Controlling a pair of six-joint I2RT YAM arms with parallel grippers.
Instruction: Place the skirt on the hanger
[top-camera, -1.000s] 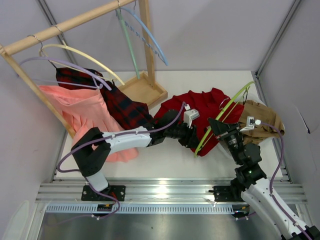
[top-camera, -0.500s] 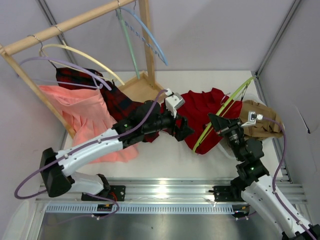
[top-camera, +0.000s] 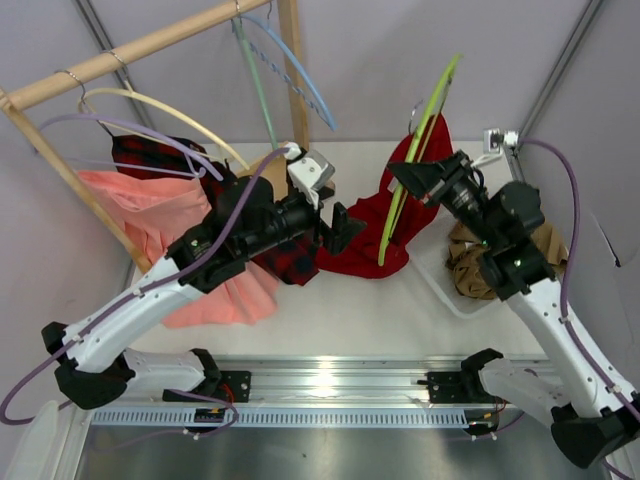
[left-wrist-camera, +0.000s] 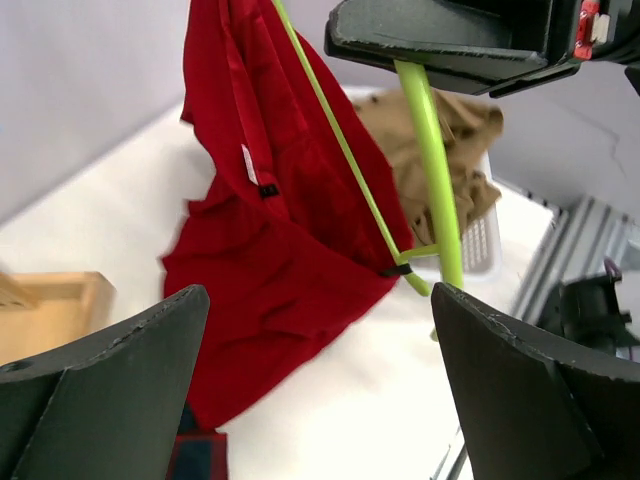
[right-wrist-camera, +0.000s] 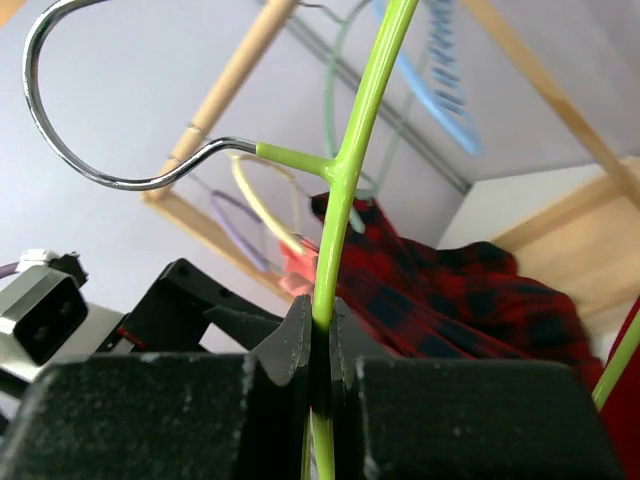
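A lime hanger (top-camera: 441, 93) carrying a red skirt (top-camera: 362, 242) is held up over a white table (top-camera: 330, 312) by the right gripper (top-camera: 402, 184).

The right gripper (right-wrist-camera: 320, 322) is clenched on the hanger's green arm, just below the silver hook (right-wrist-camera: 70, 150). The left gripper (top-camera: 345, 226) is spread wide with nothing grasped, and is set just left of the skirt, apart from it. The table is enclosed by pale panels; a wooden rack (top-camera: 150, 45) with other hangers and skirts is seen far left, a tray (top-camera: 437, 277) of tan cloth (top-camera: 472, 262) at right. The hanger is stood nearly on end, its long axis tilted from the table up toward the far wall. The skirt is draped along it, hem bunched on the table.
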